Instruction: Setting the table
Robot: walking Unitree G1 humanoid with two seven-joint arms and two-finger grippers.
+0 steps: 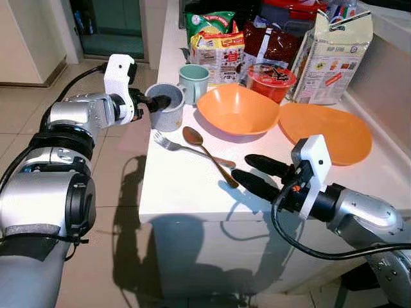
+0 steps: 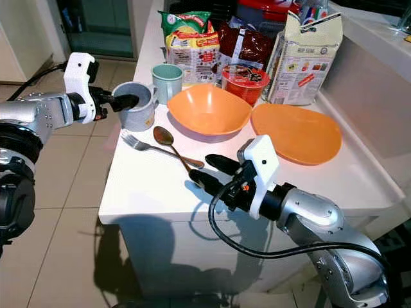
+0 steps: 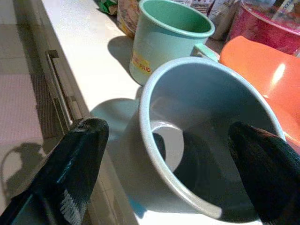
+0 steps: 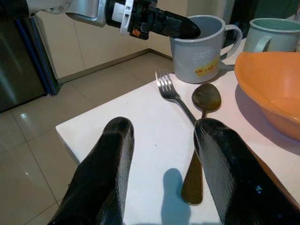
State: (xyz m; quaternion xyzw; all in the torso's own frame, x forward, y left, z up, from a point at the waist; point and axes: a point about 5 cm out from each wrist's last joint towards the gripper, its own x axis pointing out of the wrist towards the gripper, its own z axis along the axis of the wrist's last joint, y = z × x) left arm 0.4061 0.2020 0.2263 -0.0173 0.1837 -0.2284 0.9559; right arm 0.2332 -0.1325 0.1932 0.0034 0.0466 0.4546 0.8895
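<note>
Left tool [image 1: 156, 101] is straddling the rim of the grey mug [image 1: 166, 108] at the table's [image 1: 192, 192] far left edge, one finger inside, one outside, not clamped. Right tool [image 1: 255, 174] is hovering spread open over the near table, right by the spoon's [image 1: 207, 153] handle end. Fork [image 1: 180, 147] is lying crossed with the spoon. Green mug [image 1: 194, 82], orange bowl [image 1: 236, 109] and orange plate [image 1: 324, 131] are sitting farther back.

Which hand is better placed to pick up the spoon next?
Right. The right hand is open just above the counter, its fingertips at the handle end of the spoon. The left hand is busy at the grey mug, one finger inside its rim and one outside.
</note>
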